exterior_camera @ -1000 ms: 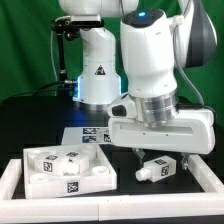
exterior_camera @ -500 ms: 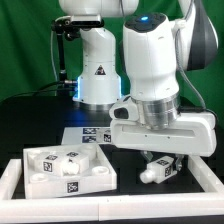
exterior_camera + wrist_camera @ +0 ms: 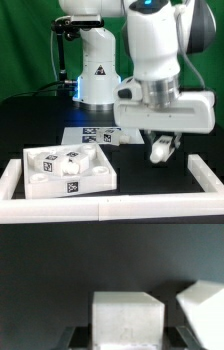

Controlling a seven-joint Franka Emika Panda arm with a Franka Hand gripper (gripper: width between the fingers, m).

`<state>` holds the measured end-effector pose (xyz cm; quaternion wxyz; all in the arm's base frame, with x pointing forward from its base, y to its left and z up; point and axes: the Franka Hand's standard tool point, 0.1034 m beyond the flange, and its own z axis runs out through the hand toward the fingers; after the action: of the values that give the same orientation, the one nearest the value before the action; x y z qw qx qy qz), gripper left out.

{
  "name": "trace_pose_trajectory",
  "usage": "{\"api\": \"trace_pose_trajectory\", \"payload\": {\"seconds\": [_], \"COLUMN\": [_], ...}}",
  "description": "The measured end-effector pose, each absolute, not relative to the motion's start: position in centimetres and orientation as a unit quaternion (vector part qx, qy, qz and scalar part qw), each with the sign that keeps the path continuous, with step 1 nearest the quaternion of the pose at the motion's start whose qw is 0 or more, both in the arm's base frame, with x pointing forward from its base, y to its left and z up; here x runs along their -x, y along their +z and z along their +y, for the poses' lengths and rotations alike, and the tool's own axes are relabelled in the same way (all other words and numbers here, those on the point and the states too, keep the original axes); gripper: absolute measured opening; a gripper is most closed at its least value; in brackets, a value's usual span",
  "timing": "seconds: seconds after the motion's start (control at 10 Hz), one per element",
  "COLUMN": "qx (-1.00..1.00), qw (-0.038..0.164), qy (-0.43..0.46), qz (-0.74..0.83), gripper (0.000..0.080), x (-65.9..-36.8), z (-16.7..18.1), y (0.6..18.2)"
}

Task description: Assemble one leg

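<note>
My gripper (image 3: 160, 143) is shut on a leg (image 3: 160, 152), a small stubby white block, and holds it in the air above the dark table at the exterior view's right. In the wrist view the leg (image 3: 128, 317) fills the gap between the two dark fingers (image 3: 76, 337), and the gripper (image 3: 128, 339) sits at the frame's edge. The large flat white panel (image 3: 98, 177) lies at the exterior view's lower left, with other small white tagged legs (image 3: 62, 163) resting on it.
The marker board (image 3: 92, 133) lies behind the panel, near the robot base (image 3: 97, 75). A white rail (image 3: 205, 172) borders the table at the front and right. Another white corner (image 3: 203, 297) shows beside the held leg in the wrist view.
The gripper was low over the leg on the table. It has risen with the leg in its jaws, and the leg is off the table.
</note>
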<state>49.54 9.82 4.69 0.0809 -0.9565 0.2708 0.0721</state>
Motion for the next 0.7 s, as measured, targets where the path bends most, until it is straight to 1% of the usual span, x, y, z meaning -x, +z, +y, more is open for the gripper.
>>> {"api": "trace_pose_trajectory", "payload": {"seconds": [0.1,0.2,0.6,0.7], "qx": [0.956,0.958,0.959,0.963], "qw": [0.081,0.081,0.08,0.075], "qy": [0.07,0.066,0.064,0.057], "qz": [0.272,0.266,0.263,0.251], "gripper": [0.0286,0.0286,0.0287,0.0287], "x": [-48.7,-48.8,-48.4,-47.0], "z": [10.8,11.3,11.2,11.4], "y": [5.9,6.2,5.8,5.2]}}
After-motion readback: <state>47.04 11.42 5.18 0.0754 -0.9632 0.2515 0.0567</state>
